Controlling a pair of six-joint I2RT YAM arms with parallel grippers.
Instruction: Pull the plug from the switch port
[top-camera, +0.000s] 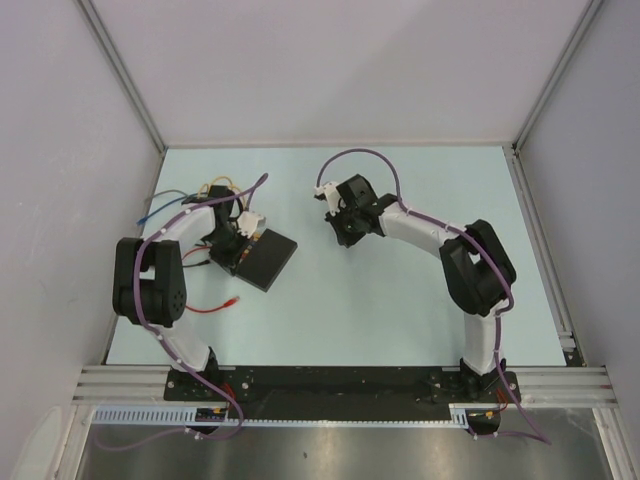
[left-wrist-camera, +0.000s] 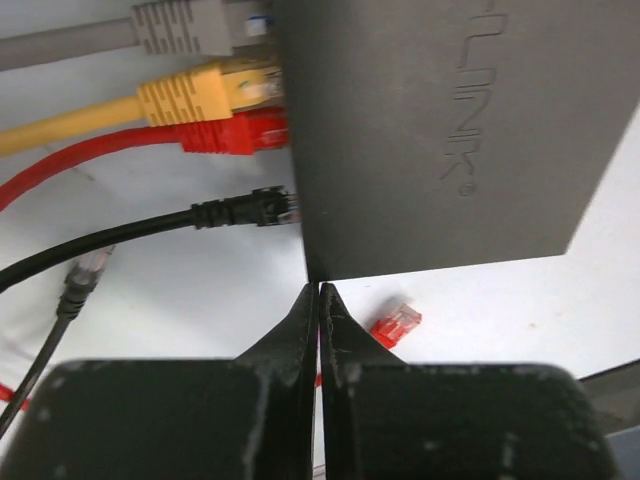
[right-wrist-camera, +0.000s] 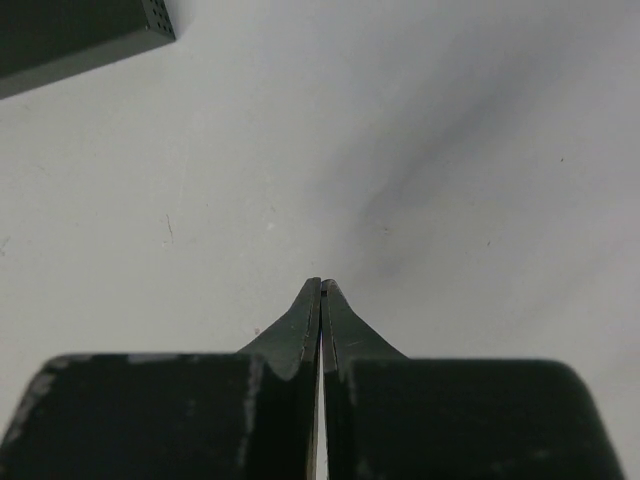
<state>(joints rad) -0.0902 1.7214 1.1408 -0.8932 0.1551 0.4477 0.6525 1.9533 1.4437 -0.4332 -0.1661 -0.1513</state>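
Observation:
The flat black switch box fills the upper right of the left wrist view. Several plugs sit in the switch ports along its left edge: grey, yellow, red and black. I cannot tell how deep the black plug sits. My left gripper is shut and empty, its tips just short of the box's near corner. In the top view the box lies left of centre with the left gripper at its cable side. My right gripper is shut over bare table, right of the box.
A loose red plug lies on the table just right of the left fingertips. A loose black cable end lies at the left. Coloured cables loop behind the left arm. Walls enclose the table on three sides.

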